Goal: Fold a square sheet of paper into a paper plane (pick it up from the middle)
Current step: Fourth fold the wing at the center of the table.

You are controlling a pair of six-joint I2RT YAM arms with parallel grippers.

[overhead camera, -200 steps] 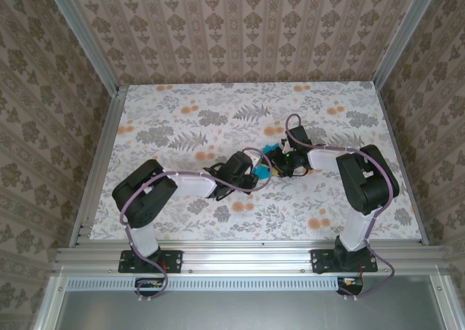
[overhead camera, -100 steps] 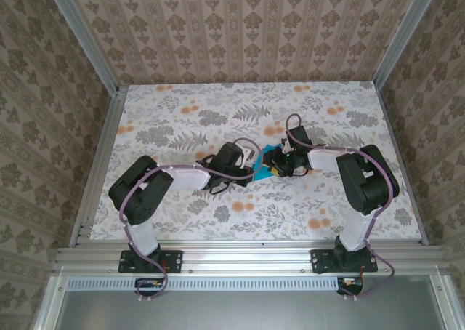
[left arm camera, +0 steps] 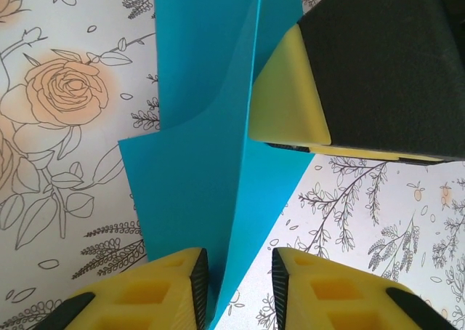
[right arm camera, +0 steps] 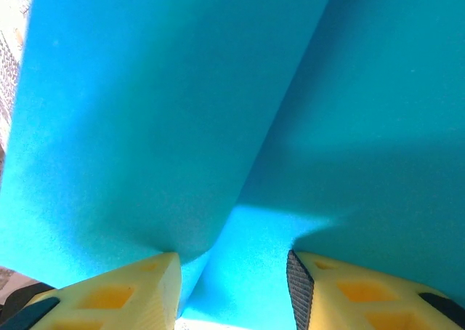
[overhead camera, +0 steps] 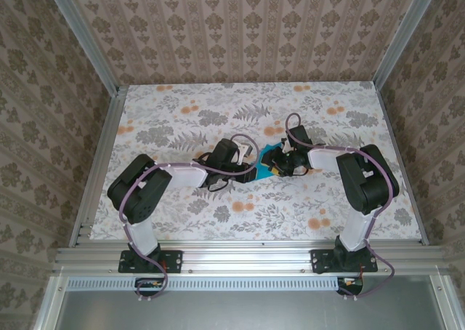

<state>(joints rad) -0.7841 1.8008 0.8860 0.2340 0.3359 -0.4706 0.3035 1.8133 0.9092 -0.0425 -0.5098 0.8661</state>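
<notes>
**Cyan-blue sheet of paper (left arm camera: 196, 163) straddled by both pincers, neither clenched**

The creased sheet lies on the floral table (overhead camera: 182, 119). Its raised fold runs between the fingers of the left pincer (left arm camera: 240, 261), whose jaws stand apart, released. The right pincer (right arm camera: 232, 264) sits directly opposite, jaws likewise apart astride the ridge. One of its yellow pads (left arm camera: 287, 90) rests against the fold.

The left fingers (left arm camera: 171, 290) have shifted farther up the table and parted, baring more paper (overhead camera: 267, 163).
</notes>
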